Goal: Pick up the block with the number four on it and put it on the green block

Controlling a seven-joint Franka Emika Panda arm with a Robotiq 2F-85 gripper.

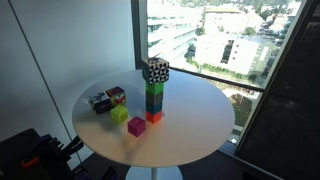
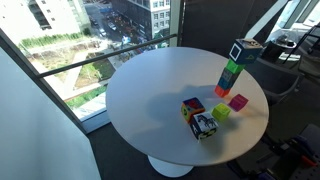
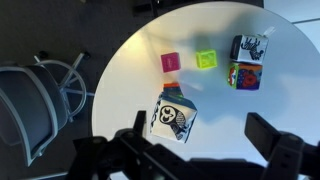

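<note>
While the pincer (image 3: 200,146) hangs above the stack with its two fingers spread wide and nothing between them, the block with the number four (image 1: 155,70) sits on top of the green block (image 1: 153,88).

I count nine cubes in all. Five make one straight tower: the black-and-white one, the green one, a dark grey cube, a teal cube (image 1: 153,102) and an orange cube (image 1: 153,116) at the bottom. Four lie loose on the tabletop (image 1: 200,110): one pink cube (image 1: 136,126) just beside the tower's foot, one yellow-green cube (image 1: 120,114) near it, and two cubes with printed faces (image 1: 100,101), which touch each other.

In the wrist view the tower stands near the rim, and the loose cubes lie to one side of it. The window half of the round white tabletop is bare, so there is wide open room.

An office chair (image 3: 40,100) stands beside the table on a dark floor. Tall windows (image 1: 230,40) reach down to the floor, and behind them are city buildings in sunlight.
</note>
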